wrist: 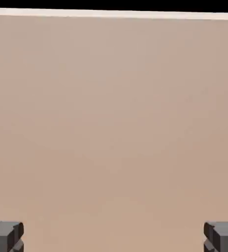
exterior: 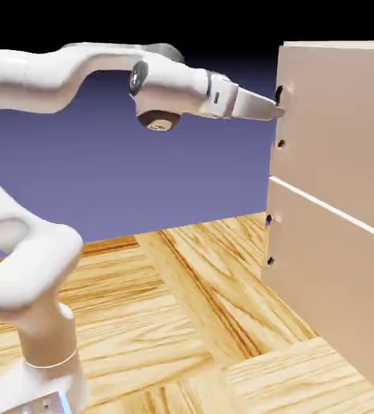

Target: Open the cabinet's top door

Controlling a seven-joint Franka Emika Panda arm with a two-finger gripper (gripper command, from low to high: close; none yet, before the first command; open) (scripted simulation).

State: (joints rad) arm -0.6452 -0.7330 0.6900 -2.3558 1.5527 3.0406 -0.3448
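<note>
The cabinet [exterior: 335, 202] fills the right side of the exterior view, cut off by the frame's right edge. Its top door [exterior: 335, 121] sits in the upper right, above a thin seam. The gripper [exterior: 275, 108] reaches level to the door's left edge, where the small dark handle [exterior: 279, 95] is hard to make out. In the hand view, fingers [wrist: 5, 236] stand wide apart, holding nothing, before flat beige panel.

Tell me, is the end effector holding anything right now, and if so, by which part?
Nothing is held. The end effector is open at the top door, its fingertips wide apart with only flat panel between them.
</note>
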